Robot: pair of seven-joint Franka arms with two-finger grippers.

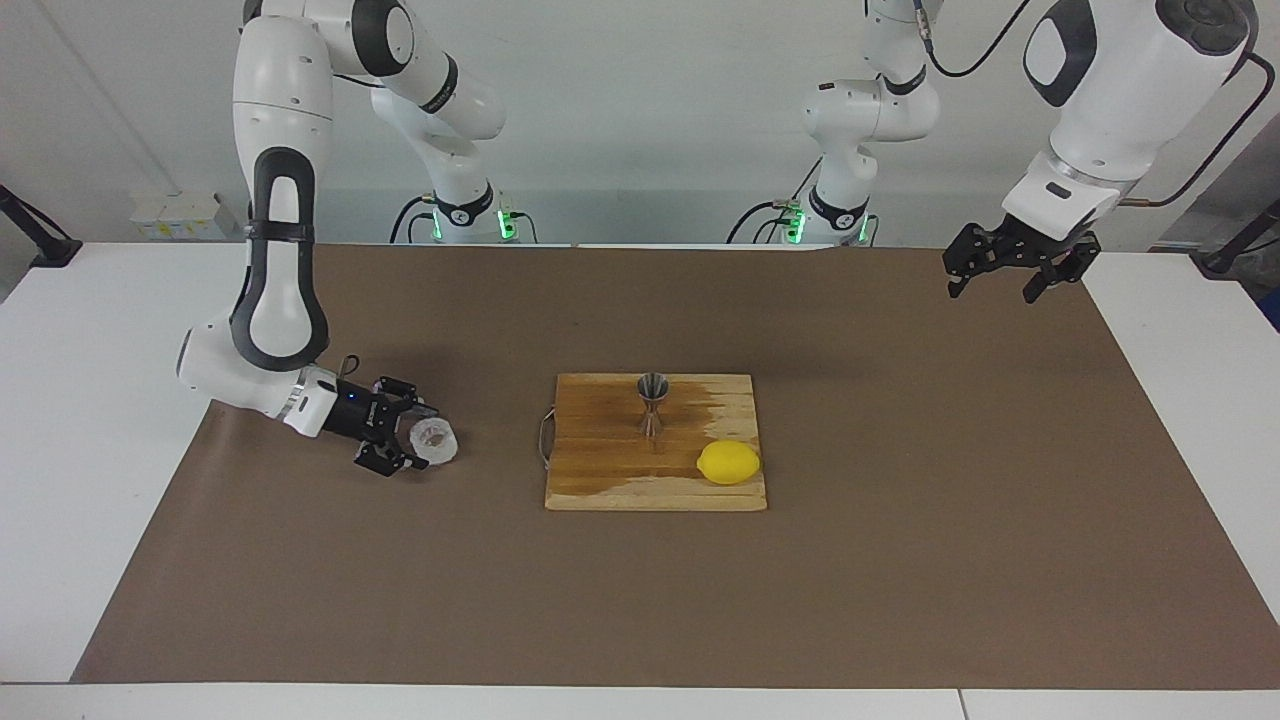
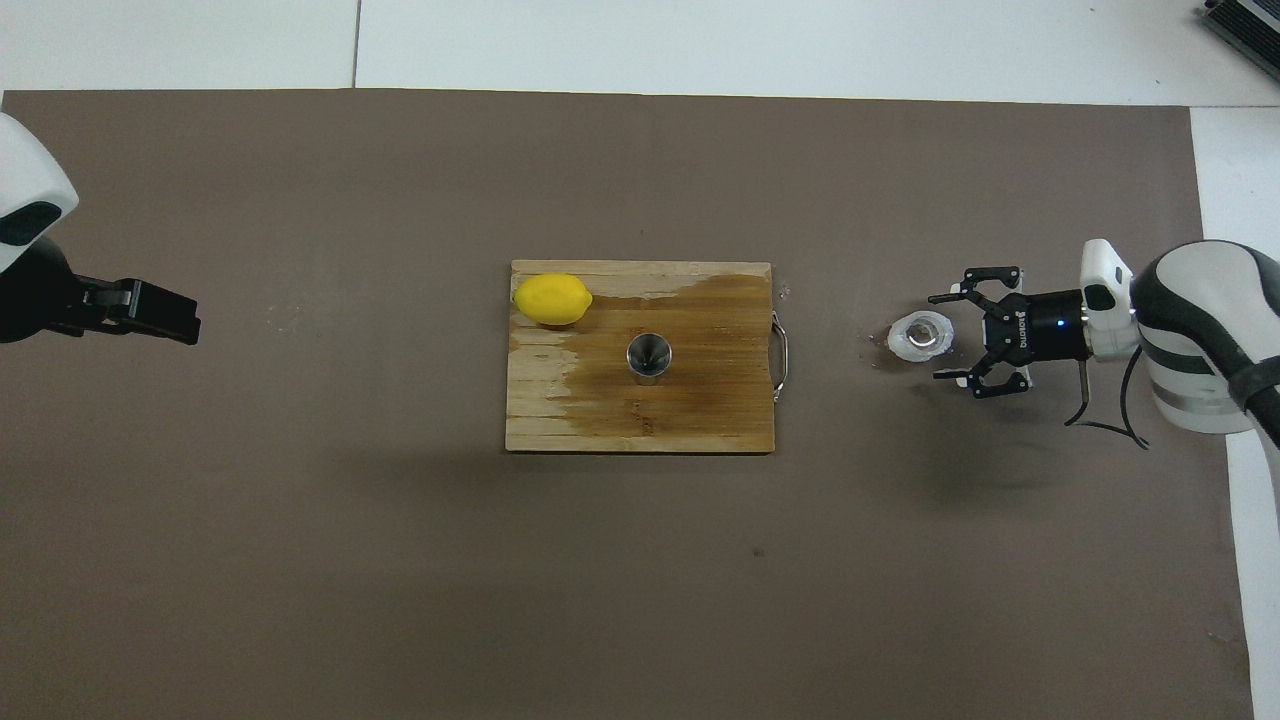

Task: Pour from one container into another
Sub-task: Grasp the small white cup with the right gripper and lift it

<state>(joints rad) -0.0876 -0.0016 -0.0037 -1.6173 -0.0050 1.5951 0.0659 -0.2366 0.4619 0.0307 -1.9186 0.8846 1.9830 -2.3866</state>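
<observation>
The small translucent whitish cup stands on the brown paper toward the right arm's end of the table. My right gripper is low and slants down beside it, open. Its fingertips just reach either side of the cup, and I see no grip on it. The steel hourglass jigger stands upright on the wooden cutting board. My left gripper hangs open in the air over the paper at the left arm's end and waits.
A yellow lemon lies on a corner of the board, farther from the robots than the jigger. The board has a metal handle on the edge that faces the cup. Brown paper covers the table.
</observation>
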